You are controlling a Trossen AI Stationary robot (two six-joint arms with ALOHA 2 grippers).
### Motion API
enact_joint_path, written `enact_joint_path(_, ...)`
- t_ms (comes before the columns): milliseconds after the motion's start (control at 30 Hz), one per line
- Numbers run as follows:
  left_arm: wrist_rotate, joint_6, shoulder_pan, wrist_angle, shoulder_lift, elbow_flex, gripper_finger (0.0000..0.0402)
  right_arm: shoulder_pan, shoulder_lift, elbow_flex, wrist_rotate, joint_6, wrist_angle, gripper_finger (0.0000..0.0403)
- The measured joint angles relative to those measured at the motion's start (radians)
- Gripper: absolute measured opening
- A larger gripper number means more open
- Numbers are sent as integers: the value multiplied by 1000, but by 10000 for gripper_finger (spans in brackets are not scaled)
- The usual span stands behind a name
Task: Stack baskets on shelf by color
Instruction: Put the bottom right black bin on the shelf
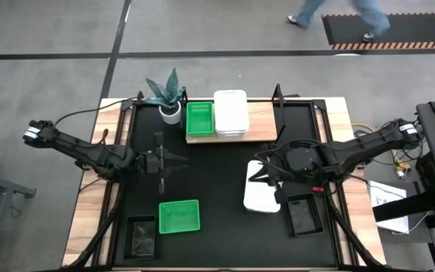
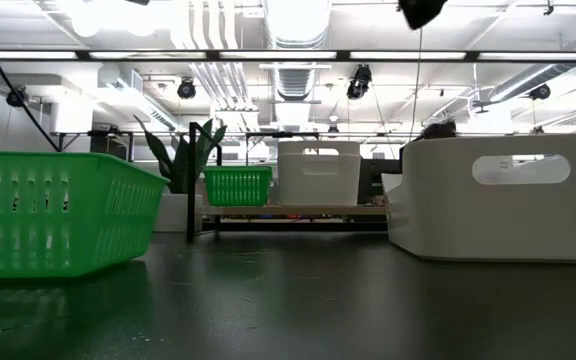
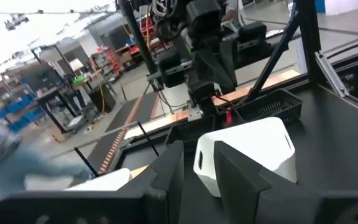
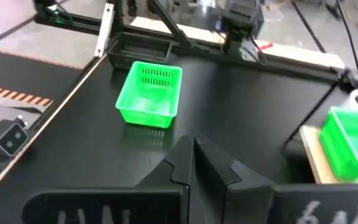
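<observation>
Step in hand: sorting was partway through. The shelf (image 1: 259, 130) at the far edge of the tabletop (image 1: 217, 174) already carried a green basket (image 1: 199, 118) and, just beside it, a stack of white baskets (image 1: 230, 113). Neither arm held anything; both hovered mid-table.
Loose baskets: a second green basket (image 1: 180, 216) lay on the near-left part of the tabletop, a white basket (image 1: 263, 189) near right of centre, a black basket (image 1: 140, 236) at the near-left corner, another black basket (image 1: 303, 214) near right and a third under the right arm.
Left gripper (image 1: 174, 159): its jaws stood a little apart with nothing between them, above the tabletop between the shelf and the loose green basket.
Right gripper (image 1: 260, 173): its jaws were pressed fully together and empty, over the far-left edge of the loose white basket; I could not tell whether they touched it.
Next move, as I judged it: the right jaws would have to part before taking the white basket's rim, then carry it to the white stack; the left arm was placed to fetch the loose green basket.
Orientation: the loose green basket's long axis ran left to right, mouth up. The white one's ran near to far, as did the two near black baskets'. On the shelf, the baskets' long axes ran near to far, across the board.
Bystander item: a potted plant (image 1: 168, 97) stood just left of the shelf.
</observation>
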State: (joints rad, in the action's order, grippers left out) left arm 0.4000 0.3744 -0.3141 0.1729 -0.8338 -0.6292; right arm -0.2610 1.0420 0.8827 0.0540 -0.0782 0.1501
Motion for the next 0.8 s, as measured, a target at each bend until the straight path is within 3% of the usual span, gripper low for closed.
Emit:
enact_joint_path(167, 0, 77, 0, 1, 3, 0, 74, -72, 8, 68, 116, 123, 148, 9)
enact_joint_path(367, 0, 176, 0, 3, -1, 0, 74, -120, 98, 173, 180, 327, 368, 9)
enact_joint_path(633, 0, 213, 0, 9, 1, -1, 74, -160, 316, 360, 166, 465, 800, 9)
enact_joint_path(800, -1, 214, 0, 8, 3, -1, 74, -162, 404, 409, 73, 509, 849, 17)
